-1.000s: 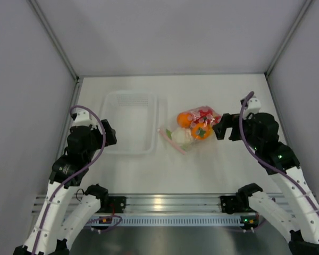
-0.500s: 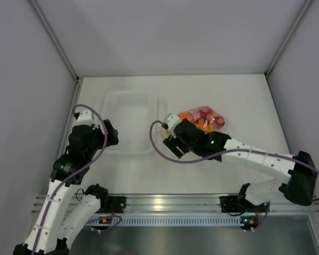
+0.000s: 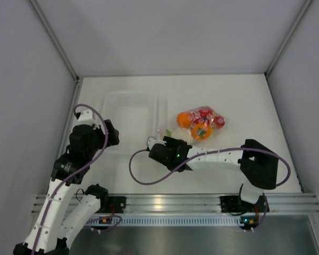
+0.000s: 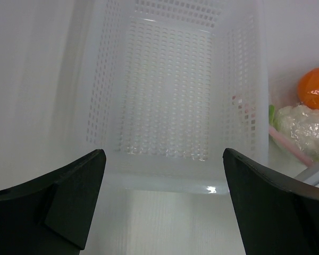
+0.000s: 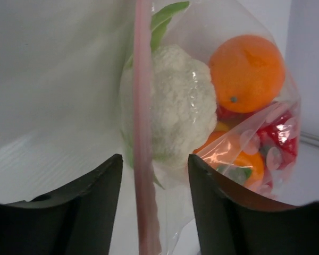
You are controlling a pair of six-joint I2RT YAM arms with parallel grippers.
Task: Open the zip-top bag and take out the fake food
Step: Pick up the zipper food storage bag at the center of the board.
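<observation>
The zip-top bag (image 3: pixel 198 125) lies on the table right of the tray, its pink zip strip (image 5: pixel 143 159) at its near-left end. Inside it I see the fake food: white cauliflower (image 5: pixel 175 111), an orange (image 5: pixel 247 71), a persimmon (image 3: pixel 201 131) and red pieces (image 5: pixel 279 133). My right gripper (image 3: pixel 168 143) sits at the bag's mouth. In the right wrist view its jaws (image 5: pixel 154 159) are partly narrowed but apart, with the strip running between them and touching neither finger. My left gripper (image 4: pixel 162 154) is open and empty, facing the tray's near wall.
The clear perforated tray (image 3: pixel 128 101) stands left of the bag with nothing in it. The right arm's cable loops over the table in front of the tray (image 3: pixel 135 172). Grey side walls enclose the table.
The right arm has swung from the bag's right side around to its left, mouth end, and its jaws have narrowed around the zip strip. The left arm and the bag have stayed put.
</observation>
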